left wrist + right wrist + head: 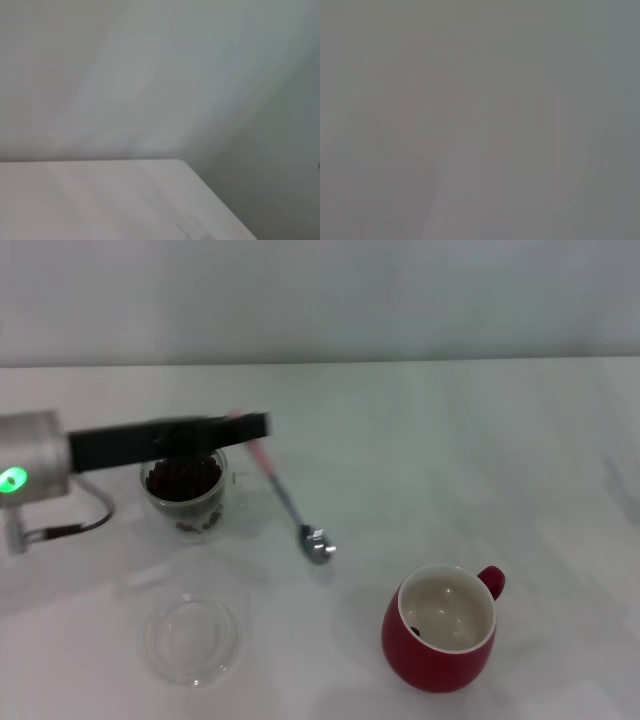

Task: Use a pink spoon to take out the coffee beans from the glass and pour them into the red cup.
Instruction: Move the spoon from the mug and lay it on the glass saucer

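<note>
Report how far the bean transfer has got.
Nearly done. The glass is full of coffee beans, while the red cup shows a white inside with perhaps one dark speck. In hand: the left gripper holds the pink spoon by its handle, bowl down beside the glass and empty. Only putting the spoon down remains. The right gripper is out of sight.

pink spoon point(290, 505) (tilted), beans point(183, 478) in glass point(186, 496), red cup point(441, 628)

A white worktop point(450, 440) fills the scene, softly and evenly lit, its far edge meeting a plain pale grey wall point(320, 300) behind.
</note>
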Robot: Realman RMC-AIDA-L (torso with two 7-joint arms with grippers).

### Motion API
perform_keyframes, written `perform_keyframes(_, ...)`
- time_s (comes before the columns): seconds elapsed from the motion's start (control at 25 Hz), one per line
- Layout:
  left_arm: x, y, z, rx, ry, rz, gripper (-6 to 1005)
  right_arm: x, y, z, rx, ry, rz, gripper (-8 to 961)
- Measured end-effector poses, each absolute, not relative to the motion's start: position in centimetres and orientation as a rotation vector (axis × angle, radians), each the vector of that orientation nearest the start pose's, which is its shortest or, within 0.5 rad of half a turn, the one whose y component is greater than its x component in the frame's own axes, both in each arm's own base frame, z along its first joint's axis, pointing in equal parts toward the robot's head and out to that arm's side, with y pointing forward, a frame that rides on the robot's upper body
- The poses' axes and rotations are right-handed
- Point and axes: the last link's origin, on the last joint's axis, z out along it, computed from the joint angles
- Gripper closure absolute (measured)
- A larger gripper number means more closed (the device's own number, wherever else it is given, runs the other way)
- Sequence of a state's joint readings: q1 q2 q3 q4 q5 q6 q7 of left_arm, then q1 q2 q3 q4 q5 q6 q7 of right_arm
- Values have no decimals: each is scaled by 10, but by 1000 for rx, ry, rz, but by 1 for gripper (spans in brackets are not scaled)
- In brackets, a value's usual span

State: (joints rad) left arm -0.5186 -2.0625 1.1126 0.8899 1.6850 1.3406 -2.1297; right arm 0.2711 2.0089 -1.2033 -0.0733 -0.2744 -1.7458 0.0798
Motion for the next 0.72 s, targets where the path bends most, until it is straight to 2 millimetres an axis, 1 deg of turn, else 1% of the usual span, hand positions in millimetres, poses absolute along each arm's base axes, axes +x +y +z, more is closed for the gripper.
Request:
perform_keyframes(0.12,-218,356,9,-2507,-1300,-849,866,343,255,77,-1418,7,766,167)
perform_keyframes(0.24,-238,345,14,-2453,-1349,-853,866,343,255,80,-1397,6,764,167)
perform_keyframes(0.48,-267,324,24,-2383,-1415,-854,866,346,254,86,-1355,26,773,167)
perform_keyframes(0.72,-288,309,32,-2333,-1451,-832,867,349,252,89,-1336,41,770,167)
